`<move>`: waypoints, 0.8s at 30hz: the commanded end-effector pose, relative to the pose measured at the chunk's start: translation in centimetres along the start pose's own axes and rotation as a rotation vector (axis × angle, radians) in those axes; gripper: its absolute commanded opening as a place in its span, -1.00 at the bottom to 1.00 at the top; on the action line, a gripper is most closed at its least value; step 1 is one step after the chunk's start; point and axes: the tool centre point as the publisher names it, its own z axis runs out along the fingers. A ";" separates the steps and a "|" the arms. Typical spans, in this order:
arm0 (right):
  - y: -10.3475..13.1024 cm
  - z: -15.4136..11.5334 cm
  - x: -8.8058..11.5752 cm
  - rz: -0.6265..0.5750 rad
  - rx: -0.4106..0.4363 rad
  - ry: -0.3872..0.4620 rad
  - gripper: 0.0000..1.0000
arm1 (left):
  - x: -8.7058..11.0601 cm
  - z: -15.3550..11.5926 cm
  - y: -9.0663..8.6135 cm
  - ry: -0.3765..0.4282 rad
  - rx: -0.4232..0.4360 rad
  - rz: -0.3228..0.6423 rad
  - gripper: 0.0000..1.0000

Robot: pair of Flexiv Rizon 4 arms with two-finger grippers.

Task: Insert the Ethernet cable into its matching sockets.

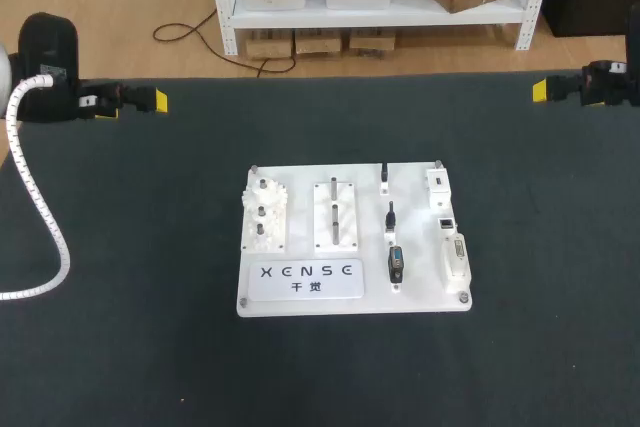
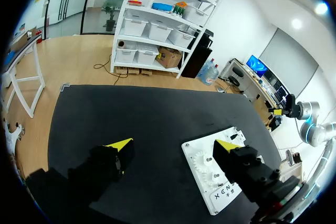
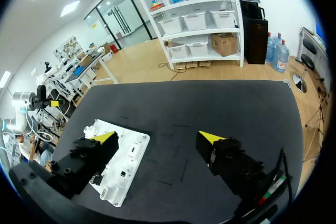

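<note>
White board at mid-bench carries a short black cable, probably the Ethernet one, just beside its socket; my left end effector and right end effector, fingers apart, empty, well off; step: approach; next: grasp plug squarely.

Table is topped with a dark matte mat out to its edges. One white board lies flat on the mat, about mid-table, square to the edges, with a small post at each corner. Left to right the board carries a gear block, a peg block, a column of small dark plugs, and white socket blocks along the right edge. A label plate is at its robot-side left. A white ribbed hose loops over the mat's left edge; contact unclear.
</note>
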 end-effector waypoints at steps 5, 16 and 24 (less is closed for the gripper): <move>0.0 0.0 0.0 -0.001 -0.003 0.001 1.00 | -0.1 0.0 -0.1 0.005 -0.008 -0.002 1.00; 0.0 0.0 0.0 -0.001 -0.003 0.001 1.00 | -1.1 2.9 -3.8 -0.024 0.255 0.505 1.00; 0.0 0.0 0.0 -0.001 -0.003 0.001 1.00 | 0.7 5.4 -7.9 -0.091 0.523 0.849 1.00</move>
